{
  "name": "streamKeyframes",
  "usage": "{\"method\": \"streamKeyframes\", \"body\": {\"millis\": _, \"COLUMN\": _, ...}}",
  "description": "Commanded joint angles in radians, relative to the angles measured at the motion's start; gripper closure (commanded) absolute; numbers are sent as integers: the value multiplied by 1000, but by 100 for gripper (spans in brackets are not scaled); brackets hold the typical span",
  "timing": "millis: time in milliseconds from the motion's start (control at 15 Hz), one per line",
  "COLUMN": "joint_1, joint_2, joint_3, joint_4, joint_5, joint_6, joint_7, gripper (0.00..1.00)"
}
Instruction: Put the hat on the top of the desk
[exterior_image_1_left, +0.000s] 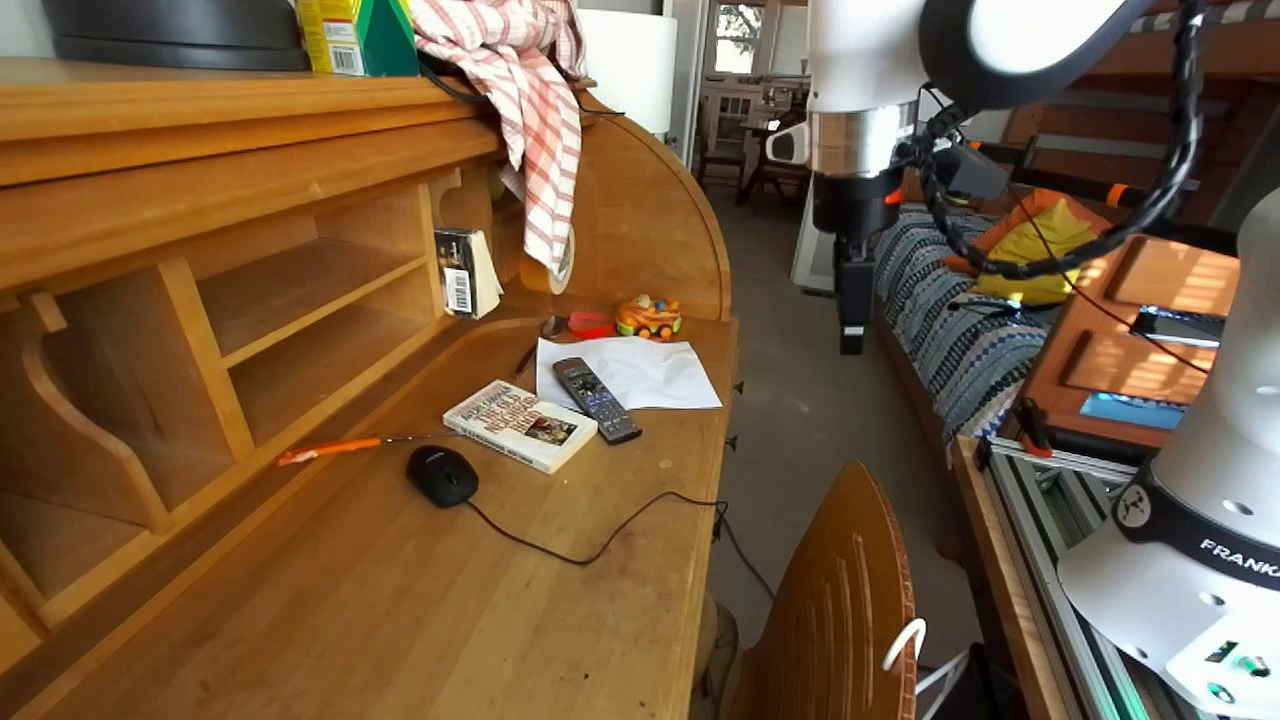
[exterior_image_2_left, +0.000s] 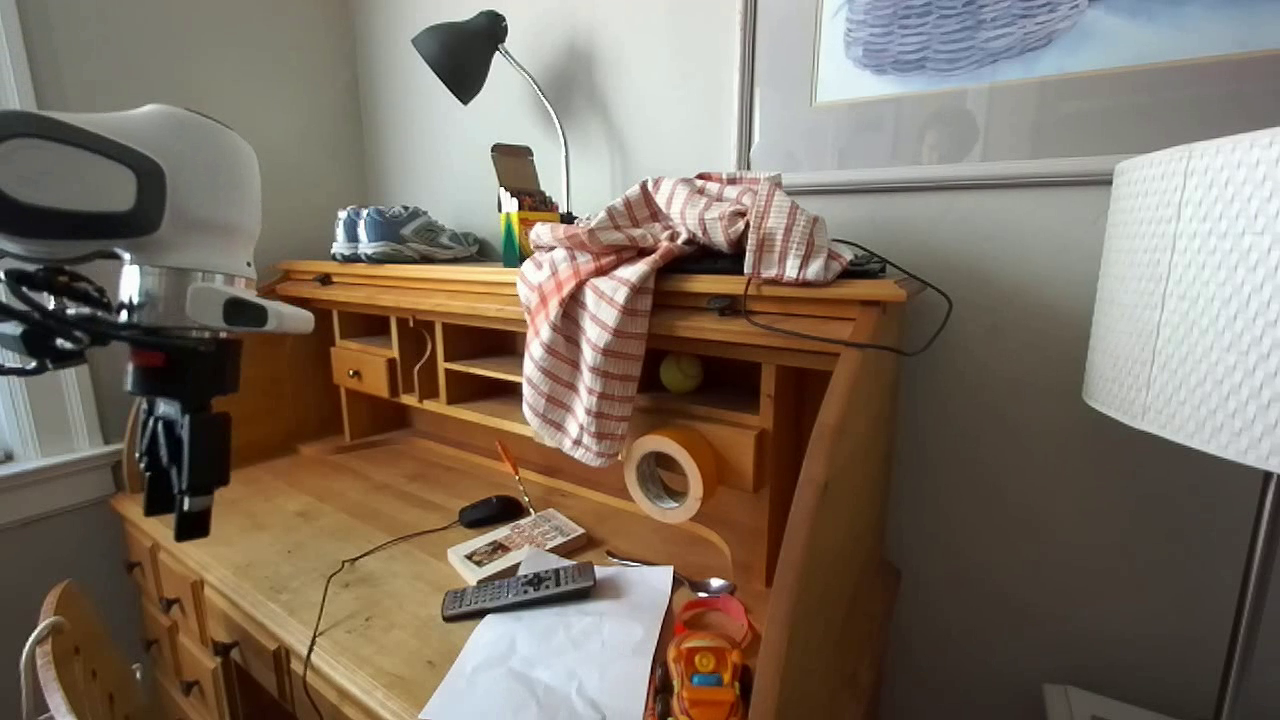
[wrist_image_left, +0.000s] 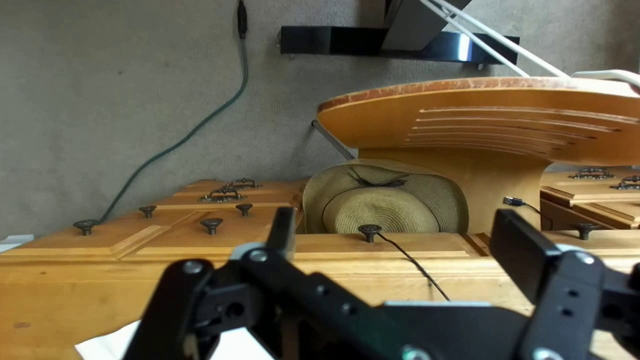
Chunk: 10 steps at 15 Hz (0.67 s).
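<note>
The tan straw hat (wrist_image_left: 382, 207) shows in the wrist view, crown towards the camera, on the seat of the chair (wrist_image_left: 450, 117). Its near part is hidden behind the desk edge, and a dark cord lies on its brim. I cannot make it out surely in either exterior view. The honey-coloured desk (exterior_image_1_left: 480, 620) shows its cubbyholes and raised top (exterior_image_2_left: 310, 270) in both exterior views; its front edge (wrist_image_left: 60, 285) crosses the wrist view. My gripper (wrist_image_left: 392, 220) is open and empty. It points down beyond the desk's front edge in both exterior views (exterior_image_1_left: 851, 335) (exterior_image_2_left: 190, 505), apart from the hat.
A checked cloth (exterior_image_2_left: 590, 340) hangs over the desk's top. Shoes (exterior_image_2_left: 400, 235), a crayon box (exterior_image_2_left: 525, 225) and a lamp (exterior_image_2_left: 465, 60) stand there. A book (exterior_image_1_left: 520, 425), remote (exterior_image_1_left: 597, 400), mouse (exterior_image_1_left: 442, 476) and toy car (exterior_image_1_left: 650, 317) lie on the desk surface. The mouse's cable hangs over the front edge.
</note>
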Motion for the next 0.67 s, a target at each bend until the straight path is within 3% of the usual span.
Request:
{"method": "streamKeyframes", "body": {"millis": 0, "joint_1": 19, "joint_2": 101, "joint_3": -7, "joint_4": -17, "joint_5": 8, "joint_6": 224, "joint_7": -9, "gripper": 0}}
{"method": "streamKeyframes", "body": {"millis": 267, "joint_1": 11, "joint_2": 247, "joint_3": -13, "joint_4": -17, "joint_5": 27, "joint_6": 435, "joint_7": 2, "gripper": 0}}
{"method": "streamKeyframes", "body": {"millis": 600, "joint_1": 21, "joint_2": 407, "joint_3": -25, "joint_4": -16, "joint_5": 119, "joint_6": 475, "joint_7": -56, "gripper": 0}}
